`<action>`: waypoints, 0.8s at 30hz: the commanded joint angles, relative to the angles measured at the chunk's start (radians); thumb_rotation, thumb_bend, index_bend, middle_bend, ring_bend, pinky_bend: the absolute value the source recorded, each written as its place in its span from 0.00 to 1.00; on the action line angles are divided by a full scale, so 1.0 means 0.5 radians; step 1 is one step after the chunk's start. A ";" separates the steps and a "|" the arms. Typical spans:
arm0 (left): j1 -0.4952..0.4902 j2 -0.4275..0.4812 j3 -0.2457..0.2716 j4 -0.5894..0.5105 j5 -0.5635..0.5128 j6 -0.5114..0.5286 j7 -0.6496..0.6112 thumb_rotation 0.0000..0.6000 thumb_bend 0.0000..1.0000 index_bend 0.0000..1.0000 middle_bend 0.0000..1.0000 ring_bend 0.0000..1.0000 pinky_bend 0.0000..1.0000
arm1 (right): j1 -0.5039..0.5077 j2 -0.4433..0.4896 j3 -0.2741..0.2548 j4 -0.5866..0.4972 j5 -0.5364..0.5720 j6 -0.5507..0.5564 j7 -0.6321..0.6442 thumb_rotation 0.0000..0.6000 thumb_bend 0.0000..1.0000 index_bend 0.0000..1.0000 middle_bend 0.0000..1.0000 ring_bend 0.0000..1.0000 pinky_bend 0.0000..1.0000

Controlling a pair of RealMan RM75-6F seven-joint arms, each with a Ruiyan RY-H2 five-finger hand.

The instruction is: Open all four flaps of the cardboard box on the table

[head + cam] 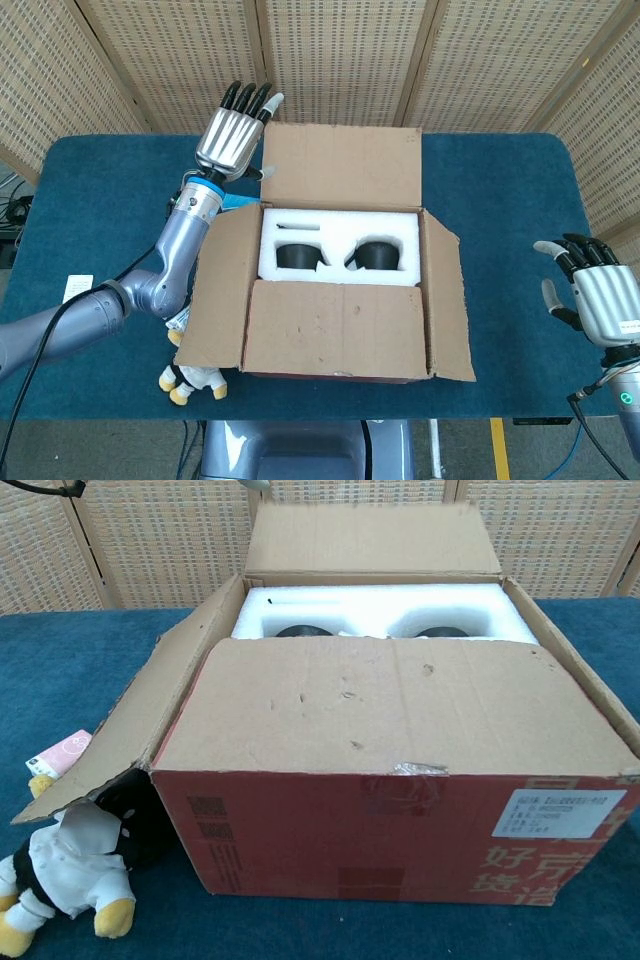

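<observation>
Cardboard-brown box (340, 290): far flap (342, 165) at 12 o'clock is folded back, your spread left hand (232, 140) beside its corner holding nothing. Near flap (335, 328) at 6 o'clock looks like the only one unopened, so that's next; the right hand (590, 295) sits spread at 3 o'clock.

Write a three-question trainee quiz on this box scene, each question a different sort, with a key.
1. True or false: the near flap still covers part of the box.
2. Which hand is at the far flap's corner? A) left hand B) right hand
3. Fill in: the white insert inside is ____.

Key: 1 true; 2 A; 3 foam.
</observation>
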 commanded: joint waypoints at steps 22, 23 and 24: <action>0.322 0.810 0.029 -1.114 -0.028 -0.711 -0.833 0.10 0.18 0.30 0.00 0.00 0.00 | 0.027 -0.043 -0.017 -0.038 -0.009 -0.042 -0.087 1.00 0.54 0.25 0.31 0.18 0.19; 0.334 0.824 0.020 -1.130 -0.017 -0.744 -0.882 0.08 0.18 0.32 0.00 0.00 0.00 | 0.026 -0.045 -0.018 -0.037 -0.009 -0.042 -0.088 1.00 0.54 0.25 0.31 0.18 0.19; 0.351 0.837 0.009 -1.147 -0.001 -0.783 -0.945 0.07 0.17 0.33 0.00 0.00 0.00 | 0.025 -0.047 -0.019 -0.036 -0.008 -0.042 -0.089 1.00 0.54 0.25 0.31 0.18 0.19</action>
